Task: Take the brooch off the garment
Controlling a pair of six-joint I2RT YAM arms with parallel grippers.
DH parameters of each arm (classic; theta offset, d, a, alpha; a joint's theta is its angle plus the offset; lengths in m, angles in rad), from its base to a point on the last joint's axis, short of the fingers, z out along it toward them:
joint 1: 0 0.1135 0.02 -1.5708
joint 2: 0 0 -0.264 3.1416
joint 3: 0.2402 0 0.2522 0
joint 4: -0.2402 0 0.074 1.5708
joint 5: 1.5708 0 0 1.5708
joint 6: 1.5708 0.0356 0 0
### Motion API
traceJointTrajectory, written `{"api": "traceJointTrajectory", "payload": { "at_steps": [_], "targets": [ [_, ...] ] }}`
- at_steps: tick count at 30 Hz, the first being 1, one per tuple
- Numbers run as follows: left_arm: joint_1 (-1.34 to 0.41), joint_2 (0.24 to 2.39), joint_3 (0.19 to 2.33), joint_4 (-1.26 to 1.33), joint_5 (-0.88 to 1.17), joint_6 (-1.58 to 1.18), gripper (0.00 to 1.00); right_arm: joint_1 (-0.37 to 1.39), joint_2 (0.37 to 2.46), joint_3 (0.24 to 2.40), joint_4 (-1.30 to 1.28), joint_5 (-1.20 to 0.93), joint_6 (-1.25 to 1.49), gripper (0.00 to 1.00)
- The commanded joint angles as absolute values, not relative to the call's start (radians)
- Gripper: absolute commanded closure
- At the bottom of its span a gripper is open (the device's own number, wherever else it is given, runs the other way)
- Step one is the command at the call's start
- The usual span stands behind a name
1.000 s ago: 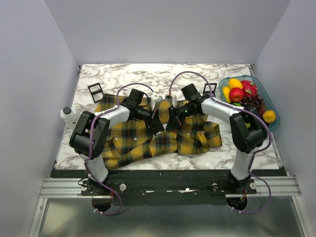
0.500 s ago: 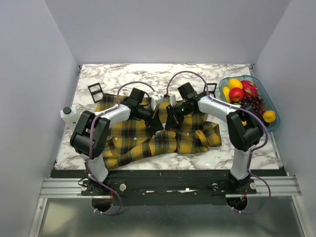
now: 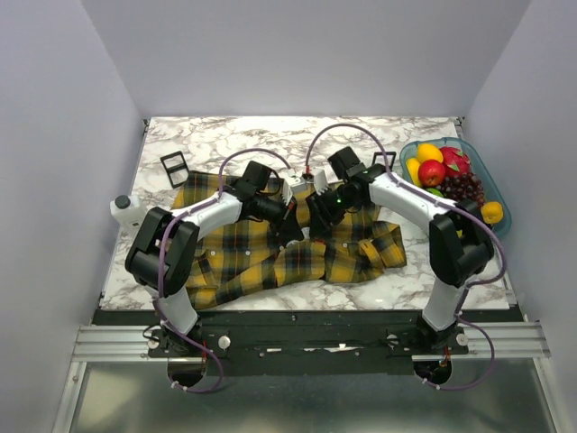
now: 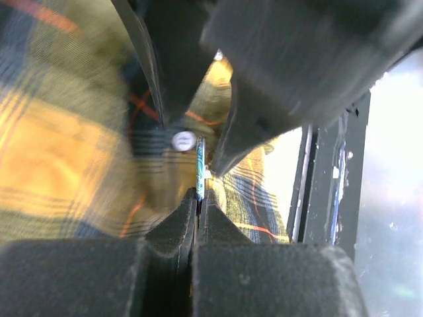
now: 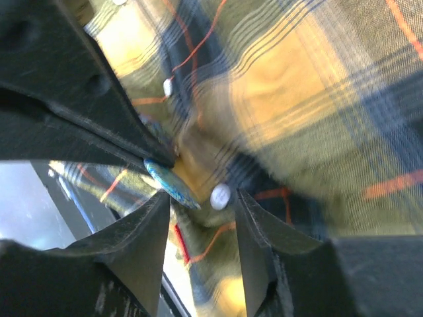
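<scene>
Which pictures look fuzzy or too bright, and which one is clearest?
Top view: sharp and evenly lit, with the table brightest at the back. Left wrist view: the shirt is smeared and soft, and white glare fills the right edge. Right wrist view: plaid blurry, but the brooch looks fairly crisp.

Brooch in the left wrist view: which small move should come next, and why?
Probably close the right gripper on the garment beside the brooch: its jaws stand open around that spot, while the left gripper pinches the brooch's edge, so it could then pull away.
</scene>
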State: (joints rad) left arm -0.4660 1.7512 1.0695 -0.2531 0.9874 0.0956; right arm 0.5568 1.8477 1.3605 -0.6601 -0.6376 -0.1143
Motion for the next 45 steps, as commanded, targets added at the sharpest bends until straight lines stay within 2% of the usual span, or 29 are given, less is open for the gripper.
{"api": "traceJointTrajectory", "payload": {
  "at_steps": [1, 8, 16, 24, 32, 36, 40, 43, 44, 45],
  "targets": [
    [-0.463, 1.718, 1.086, -0.354, 0.988, 0.184, 1.00, 0.520, 1.703, 1.350, -0.755, -0.658, -0.310, 0.48],
    [-0.463, 1.645, 1.144, -0.486, 0.862, 0.328, 1.00, 0.486, 1.629, 1.299, -0.788, -0.644, -0.422, 0.48],
    [-0.537, 1.502, 1.072, -0.445, 0.609, 0.560, 1.00, 0.485, 1.583, 1.273, -0.785, -0.558, -0.434, 0.48],
    [-0.681, 1.396, 0.873, -0.122, 0.255, 0.848, 1.00, 0.485, 1.462, 1.233, -0.807, -0.479, -0.454, 0.49],
    [-0.724, 1.384, 0.637, 0.367, 0.107, 1.155, 1.00, 0.485, 1.345, 1.186, -0.854, -0.370, -0.466, 0.49],
    [-0.726, 1.422, 0.604, 0.457, 0.091, 1.213, 1.00, 0.485, 1.312, 1.169, -0.819, -0.367, -0.498, 0.50],
    [-0.762, 1.454, 0.679, 0.378, 0.008, 1.191, 1.00, 0.483, 1.295, 1.146, -0.733, -0.373, -0.488, 0.50],
    [-0.729, 1.483, 0.961, 0.059, -0.005, 0.958, 1.00, 0.457, 1.253, 1.150, -0.704, -0.408, -0.454, 0.50],
    [-0.671, 1.500, 1.053, -0.135, 0.035, 0.869, 1.00, 0.442, 1.241, 1.164, -0.693, -0.411, -0.436, 0.48],
    [-0.635, 1.514, 1.251, -0.241, 0.204, 0.766, 1.00, 0.433, 1.227, 1.172, -0.686, -0.432, -0.408, 0.47]
  ]
}}
